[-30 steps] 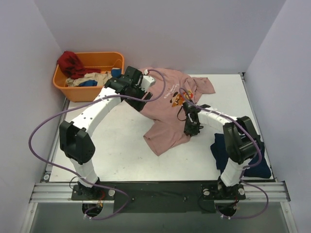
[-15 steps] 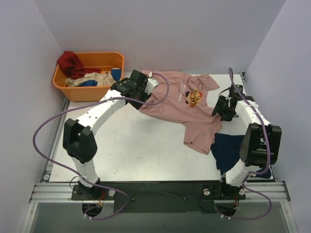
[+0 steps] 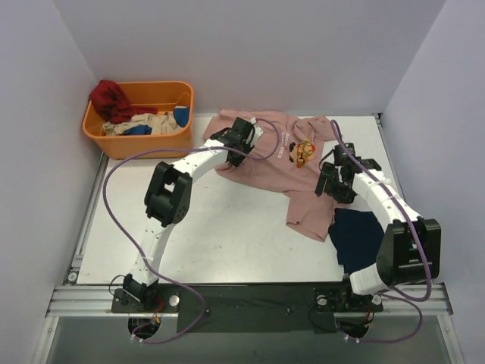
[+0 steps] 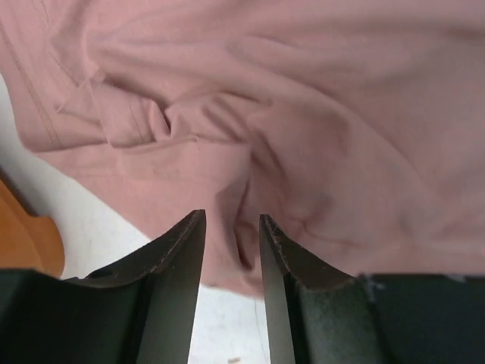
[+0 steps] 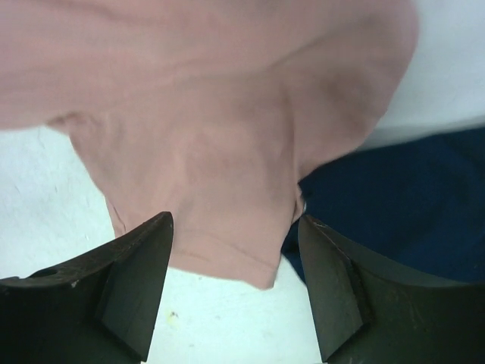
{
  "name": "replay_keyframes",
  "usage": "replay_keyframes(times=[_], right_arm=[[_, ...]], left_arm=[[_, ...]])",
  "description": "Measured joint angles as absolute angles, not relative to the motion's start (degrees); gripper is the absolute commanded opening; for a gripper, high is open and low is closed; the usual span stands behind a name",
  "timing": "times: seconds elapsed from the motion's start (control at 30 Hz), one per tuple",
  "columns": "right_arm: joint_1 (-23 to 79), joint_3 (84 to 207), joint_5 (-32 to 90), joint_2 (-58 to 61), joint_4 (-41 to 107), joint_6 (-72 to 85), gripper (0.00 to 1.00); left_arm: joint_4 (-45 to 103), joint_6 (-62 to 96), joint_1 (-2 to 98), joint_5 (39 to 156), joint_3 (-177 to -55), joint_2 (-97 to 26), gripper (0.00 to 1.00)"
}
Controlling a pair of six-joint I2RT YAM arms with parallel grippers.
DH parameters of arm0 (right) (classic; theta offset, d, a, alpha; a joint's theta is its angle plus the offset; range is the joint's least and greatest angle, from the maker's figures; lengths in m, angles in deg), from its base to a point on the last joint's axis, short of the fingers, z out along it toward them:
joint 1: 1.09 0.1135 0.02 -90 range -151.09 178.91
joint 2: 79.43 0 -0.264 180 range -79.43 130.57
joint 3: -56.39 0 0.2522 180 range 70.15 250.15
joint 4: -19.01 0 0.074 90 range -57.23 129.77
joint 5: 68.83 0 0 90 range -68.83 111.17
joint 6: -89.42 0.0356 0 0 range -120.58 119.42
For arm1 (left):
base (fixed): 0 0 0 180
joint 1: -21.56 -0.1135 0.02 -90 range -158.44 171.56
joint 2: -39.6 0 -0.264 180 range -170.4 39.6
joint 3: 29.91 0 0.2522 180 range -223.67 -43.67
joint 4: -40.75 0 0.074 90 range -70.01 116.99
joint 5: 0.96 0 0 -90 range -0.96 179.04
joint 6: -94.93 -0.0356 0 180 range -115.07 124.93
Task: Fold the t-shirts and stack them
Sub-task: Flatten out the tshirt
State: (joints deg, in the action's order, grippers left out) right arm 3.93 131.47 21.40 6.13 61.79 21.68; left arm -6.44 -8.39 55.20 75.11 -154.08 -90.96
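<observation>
At table's (image 3: 212,235) far right half | dusty-pink soft cloth t-shirt (image 3: 265,171) lies rumpled, sleeve meeting plain dark navy cloth t-shirt (image 3: 362,236) | left gripper (image 4: 231,218) narrow, closing on a pink fold | right gripper (image 5: 235,221) spread wide above that sleeve, gripping nothing

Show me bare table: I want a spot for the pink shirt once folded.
Widest bare table: near centre, bordered by the left arm, the pink t-shirt and the navy t-shirt. A smaller patch lies nearer than the orange basket, left of that arm. Far right is crowded with cloth.
</observation>
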Motion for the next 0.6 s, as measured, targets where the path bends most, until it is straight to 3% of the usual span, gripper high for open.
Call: replay_keyframes(times=[0.27,0.33,0.4,0.6], right_arm=[[7.27,120.83,21.2,1.93,63.01,25.76,0.62],[7.27,119.34,21.2,2.7,62.88,26.42,0.62],[7.27,118.25,21.92,3.77,62.24,26.81,0.61],[8.8,117.44,24.63,6.87,59.18,28.41,0.59]], left_arm=[[-5.46,-6.07,54.29,73.84,-161.01,-97.25,0.31],[-5.35,-5.81,54.18,73.86,-161.16,-97.3,0.2],[-5.33,-5.73,54.0,73.82,-161.16,-97.3,0.0],[-4.56,-5.51,53.13,73.79,-160.44,-97.36,0.0]])
